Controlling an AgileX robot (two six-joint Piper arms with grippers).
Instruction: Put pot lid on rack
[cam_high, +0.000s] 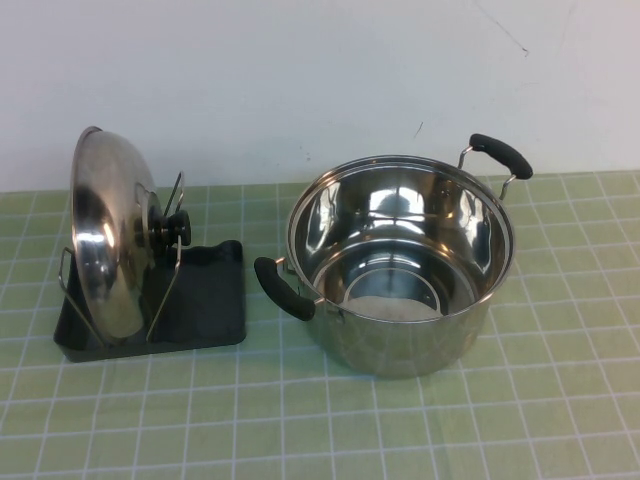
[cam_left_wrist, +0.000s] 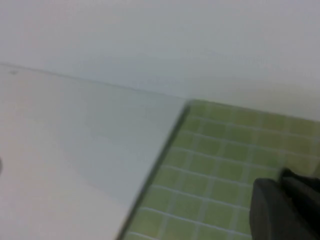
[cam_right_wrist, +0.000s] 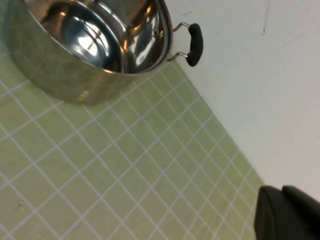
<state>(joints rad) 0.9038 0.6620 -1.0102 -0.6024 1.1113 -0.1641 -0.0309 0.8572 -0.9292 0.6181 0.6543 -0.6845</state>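
The shiny steel pot lid (cam_high: 108, 240) stands on its edge in the black rack (cam_high: 205, 300), leaning between the wire uprights, with its black knob (cam_high: 172, 230) facing the pot. Neither arm shows in the high view. My left gripper (cam_left_wrist: 280, 184) shows only in the left wrist view, over the green checked mat near its corner, fingers together and empty. My right gripper (cam_right_wrist: 280, 192) shows only in the right wrist view, over the mat's edge away from the pot, fingers together and empty.
A deep steel pot (cam_high: 400, 260) with two black handles stands open to the right of the rack; it also shows in the right wrist view (cam_right_wrist: 75, 55). The green checked mat (cam_high: 450, 420) covers the table up to the white wall behind.
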